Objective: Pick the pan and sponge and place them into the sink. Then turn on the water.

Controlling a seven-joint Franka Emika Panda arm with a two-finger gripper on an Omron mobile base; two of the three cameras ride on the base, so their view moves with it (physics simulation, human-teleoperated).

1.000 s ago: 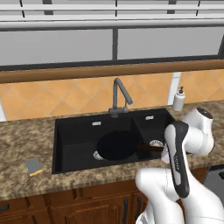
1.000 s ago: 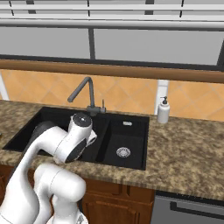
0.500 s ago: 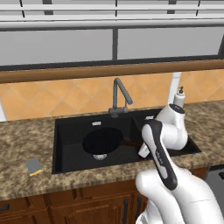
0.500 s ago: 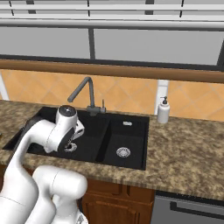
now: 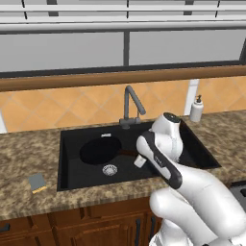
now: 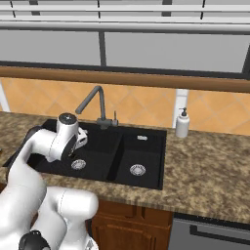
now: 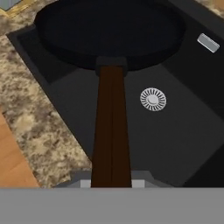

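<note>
The black pan (image 5: 100,150) hangs over the left part of the sink's (image 5: 81,175) large basin, above the silver drain (image 5: 109,169). Its dark handle (image 5: 126,153) points right into my gripper (image 5: 137,157), which is shut on it. In the hand view the handle (image 7: 111,127) runs from my gripper (image 7: 111,183) up to the pan (image 7: 109,33), with the drain (image 7: 153,99) below and to the right. The sponge (image 5: 37,182), grey-blue face up, lies on the counter left of the sink; its corner shows in the hand view (image 7: 11,3). The faucet (image 5: 132,103) stands behind the basins.
A white soap dispenser (image 5: 196,109) stands on the speckled counter at the back right, also in the right base view (image 6: 182,123). The small basin (image 6: 146,151) with its drain (image 6: 137,170) lies to the right of my arm. Wooden cabinet fronts run below the counter edge.
My arm has swung left, carrying the pan from the right side of the large basin toward its left side. The sponge has stayed put.
</note>
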